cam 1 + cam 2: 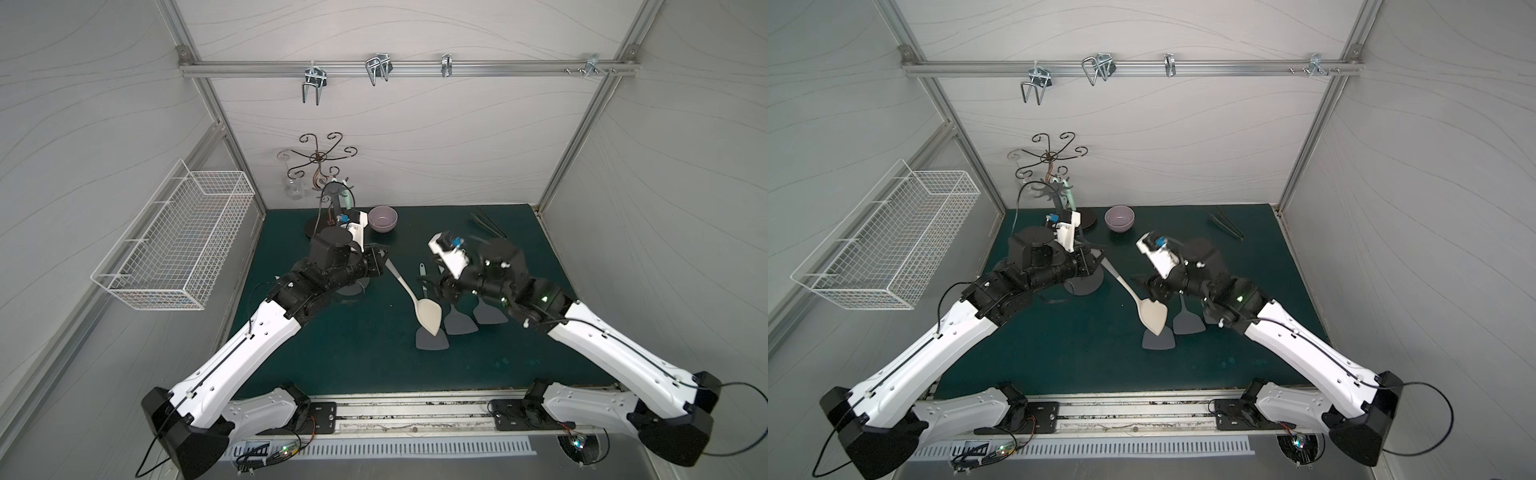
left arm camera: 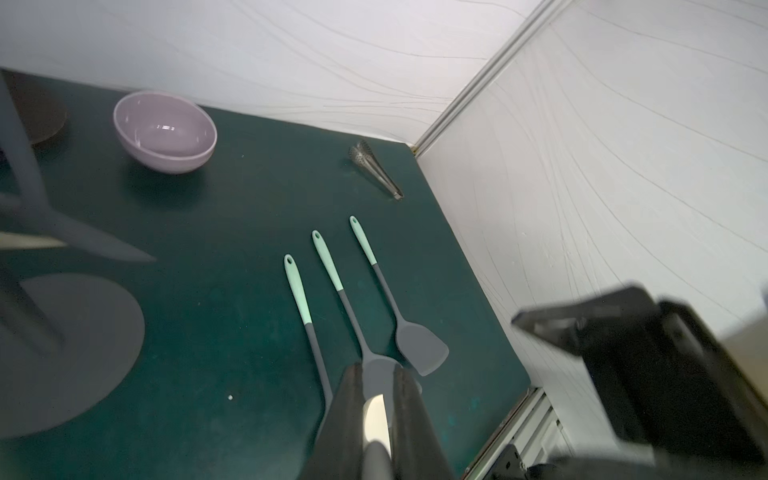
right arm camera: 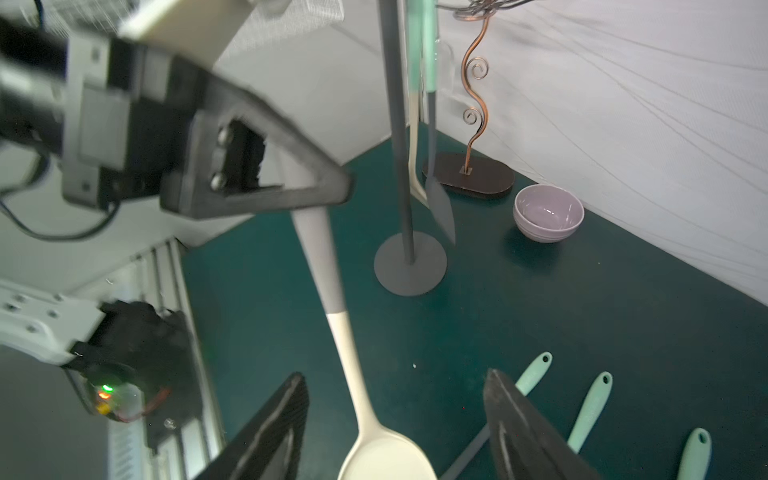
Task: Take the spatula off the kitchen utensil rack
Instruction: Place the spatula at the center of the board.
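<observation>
My left end effector [image 1: 381, 254] is pinching the grey handle end of the cream spatula [image 1: 427, 316], which hangs above the desk [image 1: 332, 353], clear of the rack [image 3: 399, 166]. In both top views its long axis runs from 10 o'clock at that grip to 4 o'clock at the blade. The right end effector [image 3: 395, 376] stands spread short of the neck, not touching

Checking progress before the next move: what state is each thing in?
kitchen utensil rack: upright, two utensils hanging.
left gripper: shut on the cream spatula, at its grey handle.
right gripper: open, fingers short of the cream spatula's neck.
cream spatula: off the rack, held tilted.
mint-handled spatulas: three, flat on the mat.
bowl: upright, empty.
tongs: lying closed.
</observation>
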{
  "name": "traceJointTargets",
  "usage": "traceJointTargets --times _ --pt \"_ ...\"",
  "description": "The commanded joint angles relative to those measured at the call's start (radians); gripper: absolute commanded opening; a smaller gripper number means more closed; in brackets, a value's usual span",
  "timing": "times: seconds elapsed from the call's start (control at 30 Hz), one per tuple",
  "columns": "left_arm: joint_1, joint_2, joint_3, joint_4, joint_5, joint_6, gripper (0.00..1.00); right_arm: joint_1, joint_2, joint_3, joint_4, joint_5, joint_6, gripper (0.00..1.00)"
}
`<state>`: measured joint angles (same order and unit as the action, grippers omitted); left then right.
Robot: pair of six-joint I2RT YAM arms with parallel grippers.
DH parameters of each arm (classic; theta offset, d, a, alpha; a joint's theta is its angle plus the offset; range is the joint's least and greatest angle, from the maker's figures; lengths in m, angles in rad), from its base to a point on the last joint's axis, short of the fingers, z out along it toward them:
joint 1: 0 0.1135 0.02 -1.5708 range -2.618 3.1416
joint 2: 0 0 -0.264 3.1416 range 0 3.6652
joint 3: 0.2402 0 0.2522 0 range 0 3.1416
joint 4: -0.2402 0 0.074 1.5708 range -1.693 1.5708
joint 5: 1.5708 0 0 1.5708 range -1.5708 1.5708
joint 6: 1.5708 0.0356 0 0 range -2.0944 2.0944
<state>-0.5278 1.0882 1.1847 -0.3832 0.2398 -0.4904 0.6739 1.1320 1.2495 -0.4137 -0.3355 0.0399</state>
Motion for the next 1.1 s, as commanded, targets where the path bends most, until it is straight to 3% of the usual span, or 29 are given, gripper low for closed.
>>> traceJointTargets --times 0.0,0.1,0.23,0.33,0.6,0.77,0.8,0.87,1.0,1.03,1.07 --pt "0.111 -0.015 0.017 0.099 0.375 0.138 0.0 -0.071 0.042 0.057 -0.193 -0.473 0.1 0.67" --pt "0.171 0.028 0.035 0.115 0.552 0.086 0.0 -0.011 0.039 0.035 -0.206 -0.351 0.061 0.63" --pt "0.173 0.05 0.008 0.184 0.594 0.016 0.0 0.124 0.062 0.003 -0.171 -0.071 0.039 0.61" --pt "0.174 0.057 -0.002 0.214 0.614 -0.015 0.0 0.168 0.101 0.002 -0.137 0.025 0.042 0.55" --pt "0.173 0.047 -0.014 0.205 0.553 -0.046 0.0 0.28 0.167 0.03 -0.1 0.243 0.01 0.36" --pt "0.175 0.049 -0.015 0.156 0.481 -0.043 0.0 0.309 0.208 0.052 -0.122 0.274 0.006 0.34" --pt "0.178 0.05 -0.015 0.148 0.473 -0.045 0.0 0.314 0.214 0.056 -0.127 0.291 0.007 0.27" --pt "0.181 0.051 -0.014 0.131 0.454 -0.047 0.0 0.32 0.224 0.063 -0.141 0.333 0.007 0.04" --pt "0.181 0.053 0.003 0.062 0.402 -0.014 0.0 0.326 0.231 0.081 -0.172 0.413 -0.004 0.0" --pt "0.182 0.053 0.004 0.05 0.397 -0.002 0.11 0.326 0.232 0.086 -0.175 0.417 -0.009 0.0" --pt "0.183 0.053 0.009 0.032 0.392 0.017 0.33 0.326 0.233 0.092 -0.183 0.423 -0.018 0.0"
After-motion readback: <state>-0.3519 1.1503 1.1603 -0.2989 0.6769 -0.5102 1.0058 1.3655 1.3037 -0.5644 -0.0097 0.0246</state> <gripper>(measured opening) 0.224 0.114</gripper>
